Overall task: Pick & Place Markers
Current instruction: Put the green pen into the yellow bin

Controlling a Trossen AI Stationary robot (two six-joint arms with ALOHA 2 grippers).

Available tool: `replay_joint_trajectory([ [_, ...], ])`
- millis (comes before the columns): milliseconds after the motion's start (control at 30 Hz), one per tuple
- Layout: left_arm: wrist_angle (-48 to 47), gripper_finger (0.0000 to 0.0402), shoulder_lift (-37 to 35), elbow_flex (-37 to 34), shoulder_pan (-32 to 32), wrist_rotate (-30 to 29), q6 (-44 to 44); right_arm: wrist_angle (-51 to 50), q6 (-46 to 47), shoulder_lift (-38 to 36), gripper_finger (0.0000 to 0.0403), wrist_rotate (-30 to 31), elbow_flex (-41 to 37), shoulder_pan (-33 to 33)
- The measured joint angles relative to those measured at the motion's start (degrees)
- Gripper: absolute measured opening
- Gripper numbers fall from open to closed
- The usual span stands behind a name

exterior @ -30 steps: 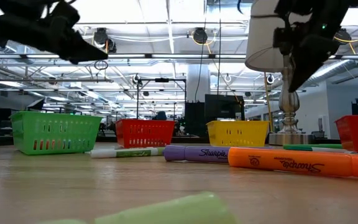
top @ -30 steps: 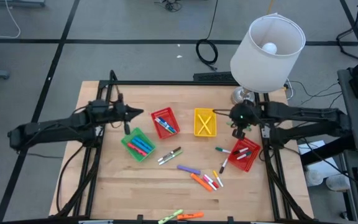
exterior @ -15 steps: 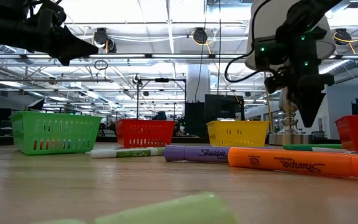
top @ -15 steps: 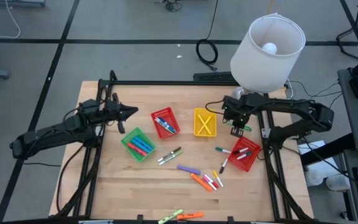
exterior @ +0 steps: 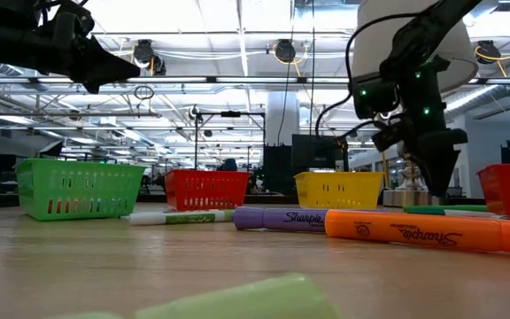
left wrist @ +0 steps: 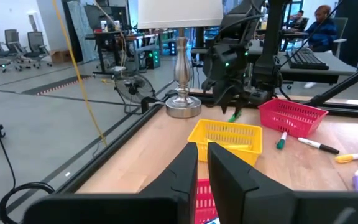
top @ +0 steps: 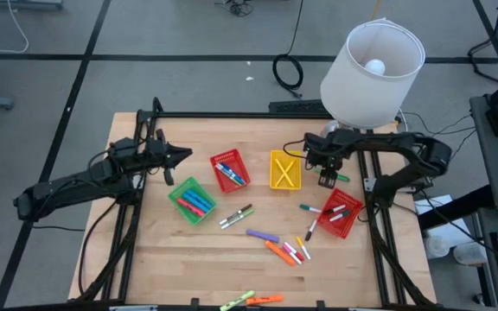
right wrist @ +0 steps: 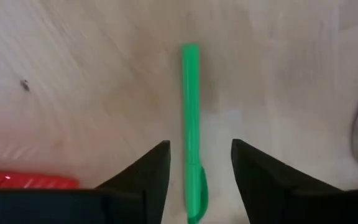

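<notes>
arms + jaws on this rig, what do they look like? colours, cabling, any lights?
Both arms are dark, near-black, slim jointed links. The left gripper tapers to a point, its two dark jaws flat-faced with angled tips. The right gripper is blocky and black, with small green lights lit on its wrist housing and a black cable looping off the arm. No printed markings are legible.

A white-shaded lamp (top: pixel 372 62) stands at the table's (top: pixel 188 259) far right corner. On the table sit a green basket (top: pixel 192 200), a yellow basket (top: pixel 284 169) and two red baskets (top: pixel 229 170).
</notes>
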Motion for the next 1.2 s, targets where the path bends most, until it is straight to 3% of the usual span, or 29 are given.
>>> replay_joint_trajectory([
  [400, -0.1, 0.0047, 0.0, 0.0, 0.0, 0.0, 0.0, 1.4, -2.0, 1.2, 0.0156, -3.3, -0.1, -0.7],
  [1000, 1.0, 0.0047, 0.0, 0.1, 0.0, 0.0, -2.1, 8.8, -2.2, 2.8, 0.0155, -3.3, -5.4, -1.1],
  [1200, 1.6, 0.0047, 0.0, 0.1, 0.0, 1.0, -3.1, 9.7, -4.0, 2.9, 0.0114, -4.6, -5.5, -1.4],
])
